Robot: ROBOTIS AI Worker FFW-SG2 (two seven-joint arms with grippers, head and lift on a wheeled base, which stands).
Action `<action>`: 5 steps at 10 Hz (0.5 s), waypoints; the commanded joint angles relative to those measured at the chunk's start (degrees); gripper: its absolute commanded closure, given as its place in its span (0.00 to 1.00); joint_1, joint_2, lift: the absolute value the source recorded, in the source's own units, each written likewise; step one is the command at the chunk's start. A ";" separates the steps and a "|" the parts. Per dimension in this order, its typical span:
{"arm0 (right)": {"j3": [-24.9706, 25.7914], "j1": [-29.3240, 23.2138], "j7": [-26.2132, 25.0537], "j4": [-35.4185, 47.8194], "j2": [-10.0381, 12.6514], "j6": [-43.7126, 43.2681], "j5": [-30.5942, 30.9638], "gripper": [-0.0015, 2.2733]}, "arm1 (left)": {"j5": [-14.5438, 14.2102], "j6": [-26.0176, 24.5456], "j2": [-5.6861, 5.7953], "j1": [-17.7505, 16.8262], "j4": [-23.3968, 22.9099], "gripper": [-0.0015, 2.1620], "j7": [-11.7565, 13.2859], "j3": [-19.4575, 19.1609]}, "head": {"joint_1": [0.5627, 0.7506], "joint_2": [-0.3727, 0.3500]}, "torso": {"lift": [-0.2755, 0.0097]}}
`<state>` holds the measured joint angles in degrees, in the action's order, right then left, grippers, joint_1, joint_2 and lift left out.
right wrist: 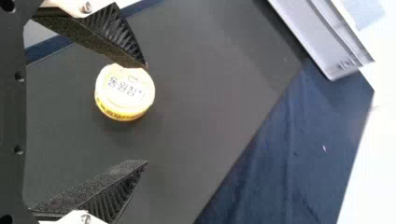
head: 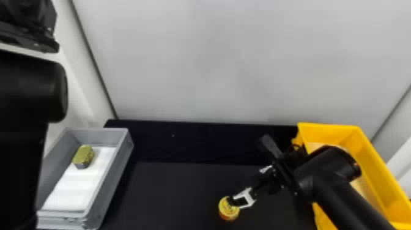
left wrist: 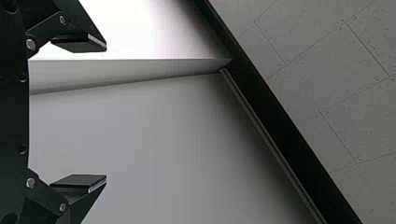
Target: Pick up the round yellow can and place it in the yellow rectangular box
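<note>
Round yellow can point(head: 228, 209) | on dark table point(head: 171, 195) | right jaws point(head: 248, 170) open, just beside it

Three camera views: one overhead, two from the wrists.
The head view looks forward and down, from farther off, over a matte black tabletop point(head: 183, 189) between an open grey plastic box point(head: 112, 174) and a yellow rectangular box point(head: 364, 156). The right wrist view looks down closely at the tabletop, sharing a round yellow can point(head: 229, 211) and the grey box with the head view. The left wrist view faces speckled grey ceiling tiles point(left wrist: 327, 93).
</note>
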<state>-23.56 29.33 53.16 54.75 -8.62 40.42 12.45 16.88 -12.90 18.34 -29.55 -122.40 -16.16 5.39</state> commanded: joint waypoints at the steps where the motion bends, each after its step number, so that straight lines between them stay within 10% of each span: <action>1: -4.75 0.99 0.04 -2.10 -0.43 -5.24 0.03 0.01 | -0.01 0.42 -0.22 -0.50 0.41 0.12 0.07 0.50 | 0.53 0.59 | 0.93; 5: -8.36 1.96 0.13 -3.77 -0.52 -6.74 -1.11 0.00 | 0.08 0.95 -0.57 -0.86 0.76 0.12 0.07 0.68 | 0.53 0.59 | 0.93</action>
<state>-30.64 31.06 53.30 51.83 -9.12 34.15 12.12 16.89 -12.05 17.83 -30.36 -121.68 -16.09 6.02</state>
